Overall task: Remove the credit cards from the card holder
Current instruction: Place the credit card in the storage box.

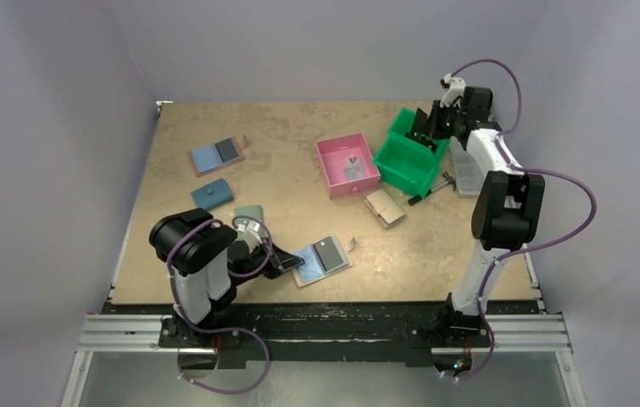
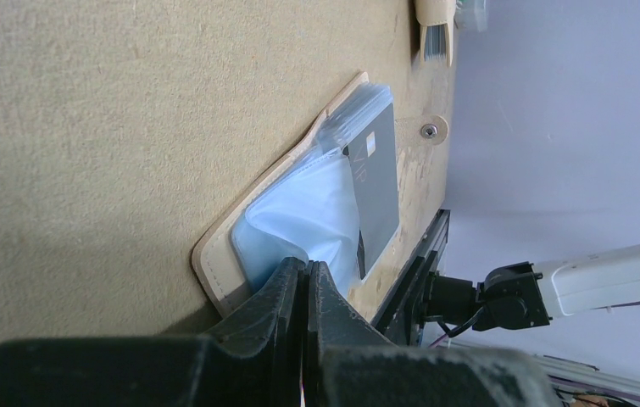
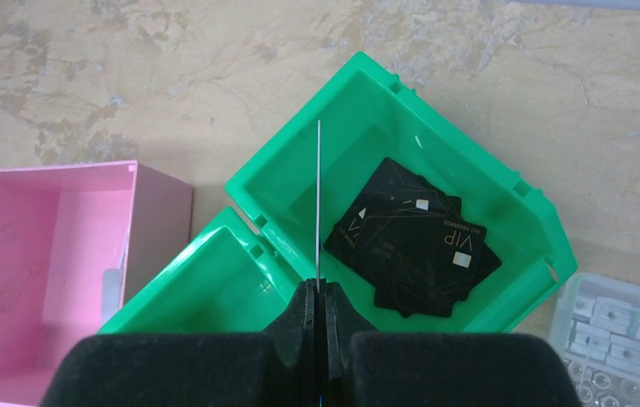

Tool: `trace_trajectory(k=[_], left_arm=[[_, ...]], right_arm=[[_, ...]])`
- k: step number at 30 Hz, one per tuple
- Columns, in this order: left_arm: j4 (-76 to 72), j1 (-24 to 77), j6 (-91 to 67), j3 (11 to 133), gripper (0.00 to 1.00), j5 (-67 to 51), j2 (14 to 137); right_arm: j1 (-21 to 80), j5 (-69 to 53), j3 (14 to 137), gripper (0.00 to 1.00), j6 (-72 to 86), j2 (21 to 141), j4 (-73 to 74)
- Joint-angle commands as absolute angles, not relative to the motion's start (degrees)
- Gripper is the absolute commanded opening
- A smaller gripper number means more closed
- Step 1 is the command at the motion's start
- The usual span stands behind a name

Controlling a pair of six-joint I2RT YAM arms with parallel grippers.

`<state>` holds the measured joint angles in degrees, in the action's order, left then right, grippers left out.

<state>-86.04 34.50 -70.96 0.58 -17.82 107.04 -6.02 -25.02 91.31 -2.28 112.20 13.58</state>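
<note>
Top external: left end effector (image 1: 289, 263) low at near-left of table (image 1: 286, 140), at left edge of open card holder (image 1: 323, 259). Left wrist: jaws closed tight, pinching holder's pale blue card sleeves, plastic puckered up; dark VIP card (image 2: 377, 182) sits on holder's other panel. Pink box (image 1: 355, 190) mid table, green bin (image 1: 392, 158) just right of it. Right wrist: right end effector (image 3: 318, 292) above bin, clamped on thin credit card (image 3: 319, 195) seen edge-on; black cards (image 3: 409, 242) lie in bin.
</note>
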Motion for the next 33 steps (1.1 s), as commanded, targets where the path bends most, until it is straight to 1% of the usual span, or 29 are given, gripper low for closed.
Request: trace_trajectory(k=[1, 21, 28, 31, 33], left_arm=[[-101.89, 34.19, -70.93, -1.54, 0.00, -18.78, 108.06], [-101.88, 34.19, -71.10, -1.83, 0.00, -18.71, 108.10], [-101.90, 34.19, -71.19, -2.01, 0.00, -18.69, 107.75], [-101.88, 34.19, -71.27, -2.02, 0.00, -18.66, 107.66], [-101.88, 34.19, -71.28, -1.97, 0.00, -18.57, 107.67]], right_arm=[[-6.15, -22.82, 94.28, 0.00, 0.79, 112.33, 11.20], [-6.31, -23.46, 98.81, 0.00, 13.79, 120.40, 10.95], [-6.83, -23.60, 100.40, 0.00, 16.02, 122.69, 11.30], [-7.10, -23.90, 100.84, 0.03, 16.39, 123.61, 11.63], [-7.20, -23.82, 101.06, 0.07, 16.43, 124.11, 11.75]])
